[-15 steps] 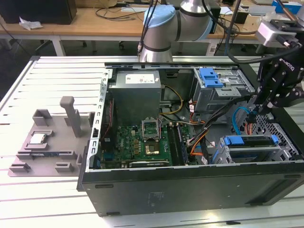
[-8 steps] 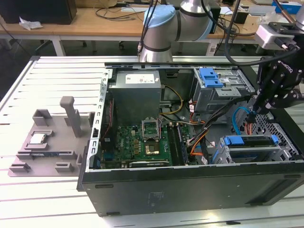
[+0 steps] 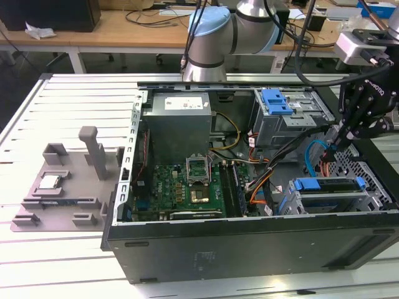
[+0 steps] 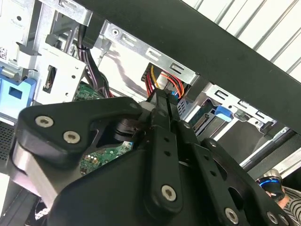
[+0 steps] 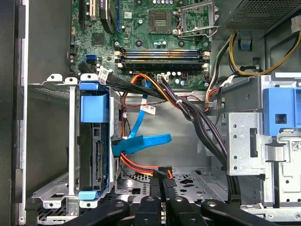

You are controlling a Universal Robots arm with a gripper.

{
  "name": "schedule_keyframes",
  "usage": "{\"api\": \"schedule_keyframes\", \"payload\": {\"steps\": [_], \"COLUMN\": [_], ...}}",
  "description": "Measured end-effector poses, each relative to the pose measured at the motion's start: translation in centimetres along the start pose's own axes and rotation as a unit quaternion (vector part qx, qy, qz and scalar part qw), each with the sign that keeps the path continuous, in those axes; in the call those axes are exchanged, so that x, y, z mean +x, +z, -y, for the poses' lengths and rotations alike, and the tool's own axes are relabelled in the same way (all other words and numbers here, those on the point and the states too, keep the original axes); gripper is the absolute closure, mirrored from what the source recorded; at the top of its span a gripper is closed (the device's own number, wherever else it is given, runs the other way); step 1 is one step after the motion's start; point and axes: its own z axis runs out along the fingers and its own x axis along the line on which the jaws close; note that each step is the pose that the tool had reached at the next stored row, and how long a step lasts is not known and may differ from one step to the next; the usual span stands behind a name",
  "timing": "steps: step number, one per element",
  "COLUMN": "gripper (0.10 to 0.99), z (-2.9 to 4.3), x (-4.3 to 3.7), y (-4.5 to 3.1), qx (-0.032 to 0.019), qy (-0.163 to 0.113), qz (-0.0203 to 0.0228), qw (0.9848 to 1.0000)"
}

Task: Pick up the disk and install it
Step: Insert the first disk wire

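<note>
The disk [image 3: 329, 194] sits on edge inside the metal cage at the case's corner nearest the exterior view's right, its blue rail frame [image 3: 328, 184] on top. In the first wrist view the disk [image 5: 96, 150] stands edge-on in that cage. My gripper [image 3: 336, 144] hangs over the case floor between the two cages, apart from the disk. Its fingers are shut, with the tips [image 5: 163, 181] at a black connector [image 5: 164, 169] carrying red and orange wires. Whether the connector is pinched I cannot tell. In the second wrist view the gripper [image 4: 162, 96] points at the same wires.
A bare blue bracket [image 3: 277, 101] tops the far cage. Black and orange cables [image 3: 274, 168] and a blue ribbon cable [image 5: 141, 141] cross the case floor. The motherboard [image 3: 181, 187] and power supply [image 3: 177, 121] fill the case's left. A grey fixture [image 3: 62, 187] with a silver chip [image 3: 50, 182] lies outside.
</note>
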Motion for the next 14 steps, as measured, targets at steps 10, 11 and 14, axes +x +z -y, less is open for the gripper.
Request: {"api": "schedule_keyframes", "payload": {"steps": [10, 11, 14], "gripper": [0.729, 0.729, 0.729], "z": [-0.07, -0.09, -0.11], "x": [0.02, 0.02, 0.03], "y": [0.22, 0.33, 0.46], "qx": [0.0001, 0.0001, 0.0001], "qy": [0.0, 0.0, 0.0], "qz": [-0.0039, -0.0047, -0.0057], "qw": [1.0, 1.0, 1.0]}}
